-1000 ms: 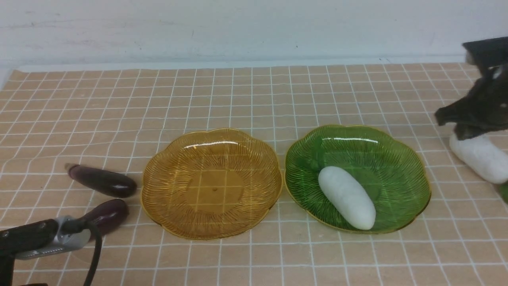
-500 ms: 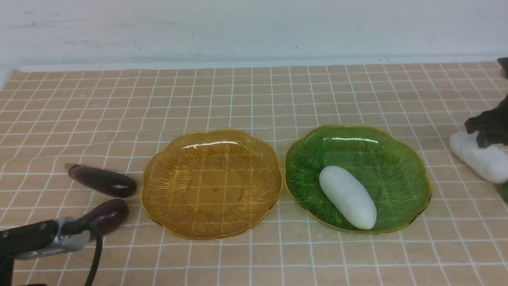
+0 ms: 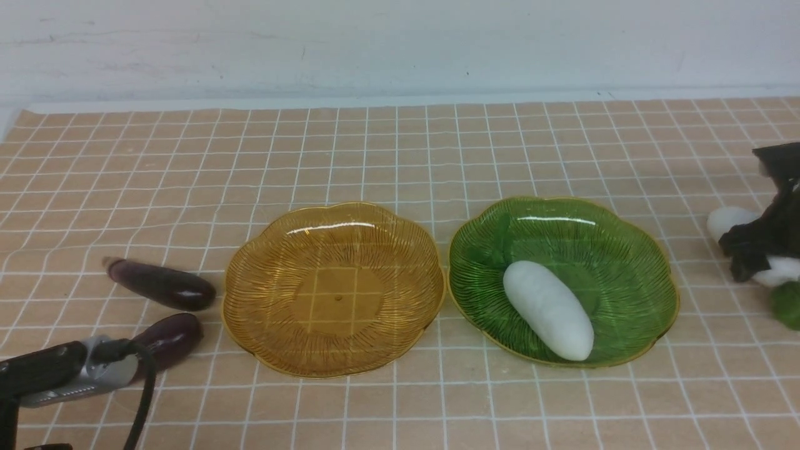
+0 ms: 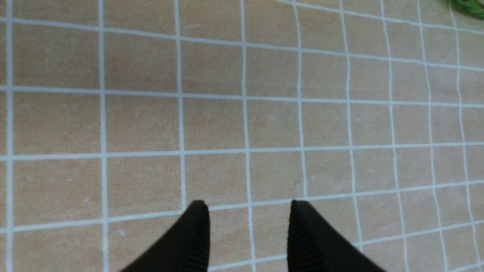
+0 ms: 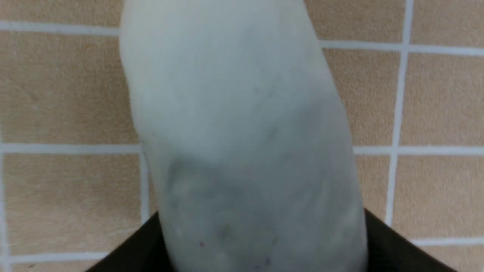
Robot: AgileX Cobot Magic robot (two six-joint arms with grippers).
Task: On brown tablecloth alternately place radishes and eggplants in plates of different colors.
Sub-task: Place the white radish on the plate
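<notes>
On the brown tablecloth (image 3: 400, 150) stand an empty amber plate (image 3: 334, 215) and a green plate (image 3: 562, 206) with one white radish (image 3: 549, 310) lying in it. Two purple eggplants (image 3: 162, 284) (image 3: 172, 337) lie left of the amber plate. At the far right a second radish (image 3: 725, 220) (image 5: 234, 94) rests on the cloth. My right gripper (image 3: 759, 250) (image 5: 261, 215) is low over it and open, one finger on each side. My left gripper (image 4: 247, 206) hangs open over bare cloth, holding nothing.
My left arm (image 3: 56, 375) and its cable sit at the near left corner, partly covering the nearer eggplant. The second radish's green leaves (image 3: 787, 305) lie at the right edge. A white wall runs behind the cloth's far edge.
My right gripper has dropped down onto the radish at the right and its jaws have spread wider around it. The left arm and both plates have stayed put.
</notes>
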